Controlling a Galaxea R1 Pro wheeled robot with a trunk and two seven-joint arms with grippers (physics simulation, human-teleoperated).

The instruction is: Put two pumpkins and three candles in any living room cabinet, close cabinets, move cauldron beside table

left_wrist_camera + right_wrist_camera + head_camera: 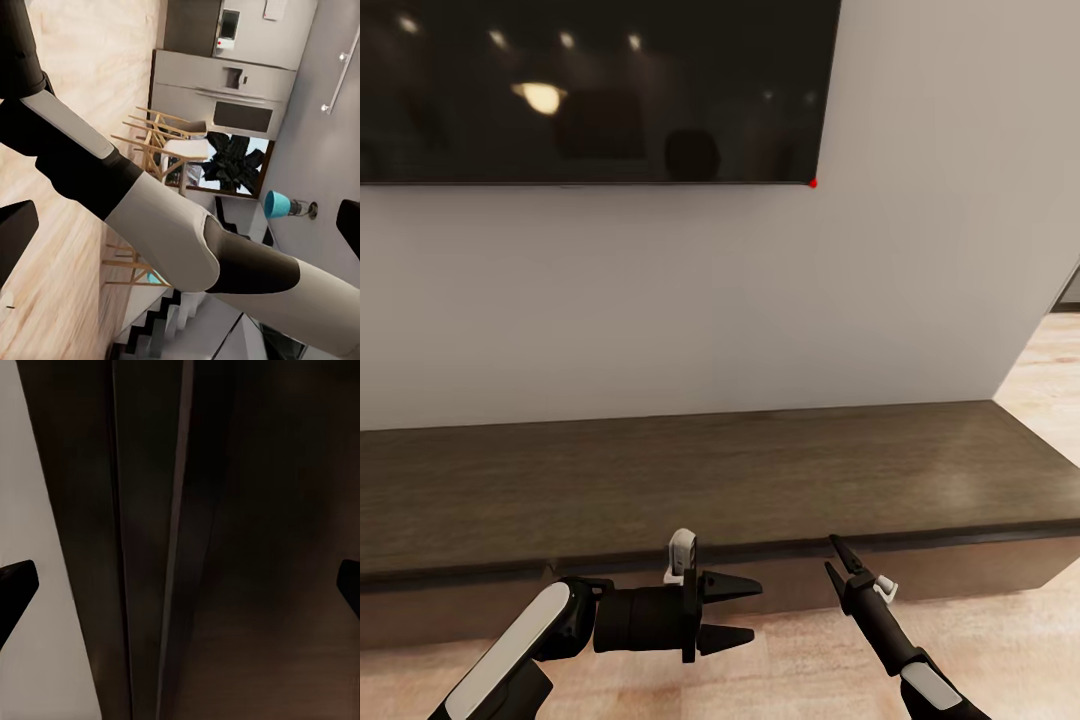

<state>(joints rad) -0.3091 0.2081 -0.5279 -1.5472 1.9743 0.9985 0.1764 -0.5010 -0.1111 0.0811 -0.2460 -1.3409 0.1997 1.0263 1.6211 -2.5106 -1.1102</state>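
Dark-brown cabinet (760, 470) dead ahead, fronts seemingly shut. Right pincer (838, 558) wide at front edge; left pincer (745, 610) wide, empty. Likely next: pull front open.

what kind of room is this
Most likely a living room: a big dark TV hangs on the pale wall above a long low dark-brown cabinet, with light wood flooring around it.

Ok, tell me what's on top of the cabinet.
Nothing stands on the part of the cabinet top that the head view shows: bare dark wood, with a TV on the wall above. Its left end runs out of frame, and its closed fronts hide the inside.
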